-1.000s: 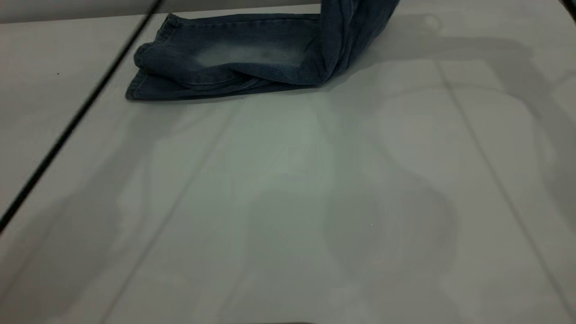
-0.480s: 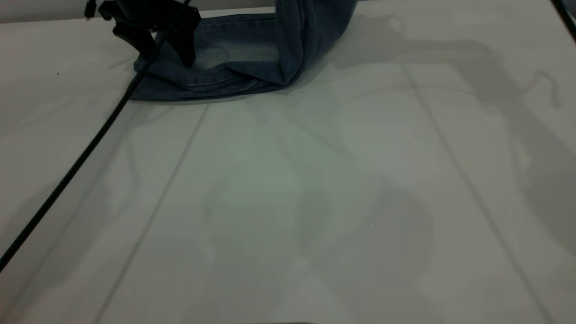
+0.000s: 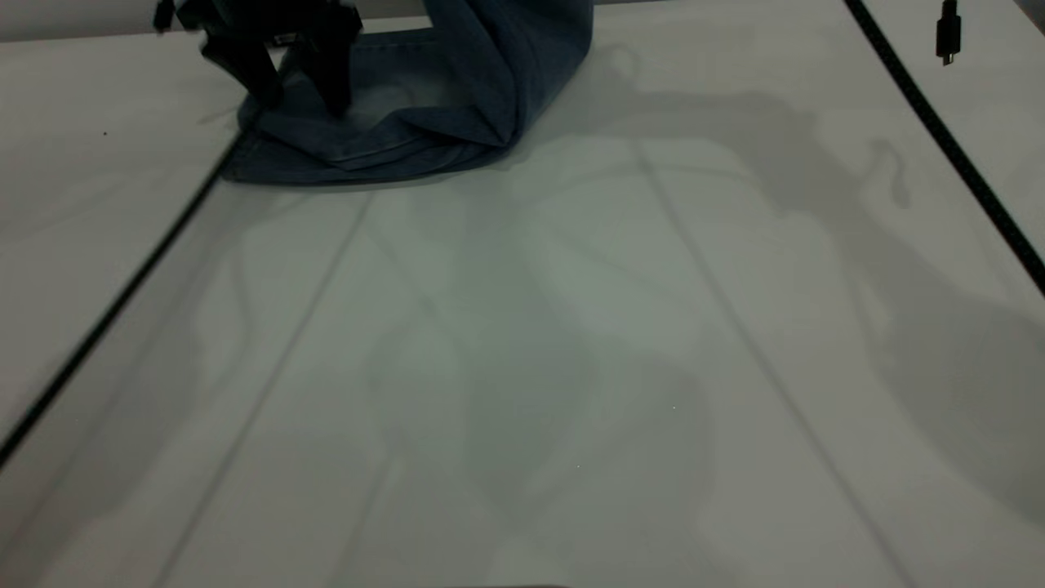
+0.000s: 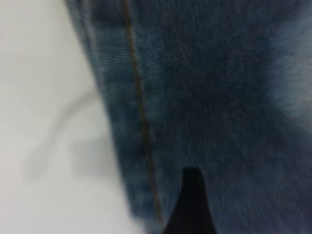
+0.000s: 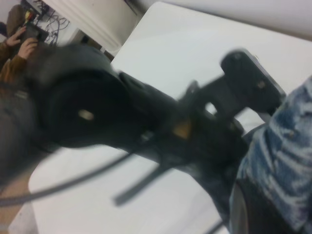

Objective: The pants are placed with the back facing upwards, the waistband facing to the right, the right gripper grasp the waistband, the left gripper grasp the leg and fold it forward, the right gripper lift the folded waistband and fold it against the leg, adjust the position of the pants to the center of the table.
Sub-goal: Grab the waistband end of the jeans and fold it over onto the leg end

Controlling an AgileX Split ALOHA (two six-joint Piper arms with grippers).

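Observation:
The pants (image 3: pixel 408 122) lie at the table's (image 3: pixel 522 343) far left. Their leg end lies flat in stacked layers with a faded patch on top, and I cannot tell which layer is the leg. My left gripper (image 3: pixel 300 104) stands open, both fingers pressed down on that end. One finger (image 4: pixel 190 204) shows over the denim (image 4: pixel 209 97) in the left wrist view. The other end rises steeply out of the top of the exterior view (image 3: pixel 506 33). My right gripper (image 5: pixel 273 195) is shut on the ruffled waistband (image 5: pixel 287 146) and is outside the exterior view.
The left arm's black cable (image 3: pixel 106 318) runs diagonally across the table's left side. Another black cable (image 3: pixel 947 147) crosses the far right, with a small black connector (image 3: pixel 947 33) hanging near it. Beyond the table, a person's hands (image 5: pixel 22 44) hold something.
The raised waistband end has travelled left over the flat leg end. The left gripper came down onto the leg end and stays there. A cable has entered at the right.

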